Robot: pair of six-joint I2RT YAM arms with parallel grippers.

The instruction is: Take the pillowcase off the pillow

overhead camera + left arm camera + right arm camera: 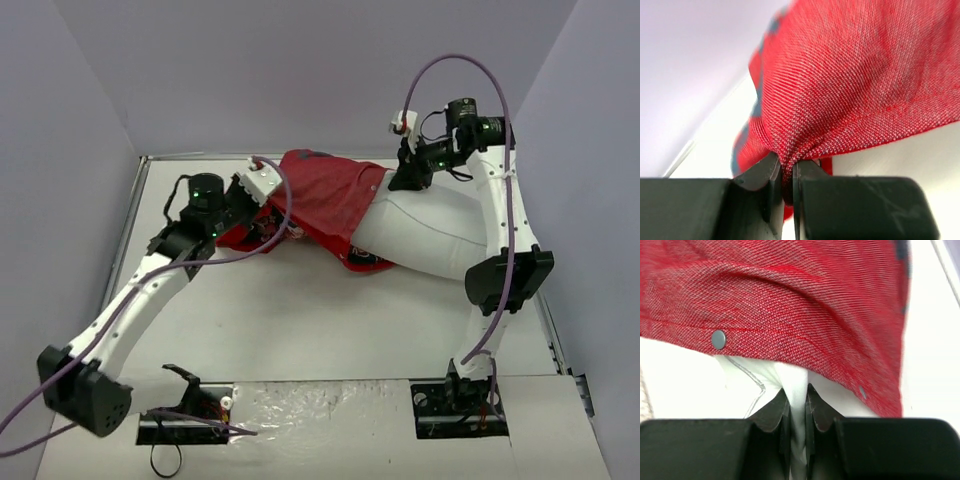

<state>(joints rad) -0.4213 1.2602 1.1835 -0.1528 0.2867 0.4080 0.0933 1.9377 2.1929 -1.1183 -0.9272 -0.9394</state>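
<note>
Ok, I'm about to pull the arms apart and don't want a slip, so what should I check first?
1. Left gripper grips the pillowcase: ok, red cloth is bunched between shut jaws.
2. Right gripper grips the pillow alone: ok, only white cloth is between its jaws.
3. Pillow partly out: ok, its white end lies bare.
4. Snaps on the hem undone: cannot tell.
5. Left arm's cable clear of the cloth: cannot tell, it crosses the red.

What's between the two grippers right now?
Mostly the red pillowcase, pinched by the left gripper; then a strip of white pillow in the right gripper. Top view shows it.
</note>
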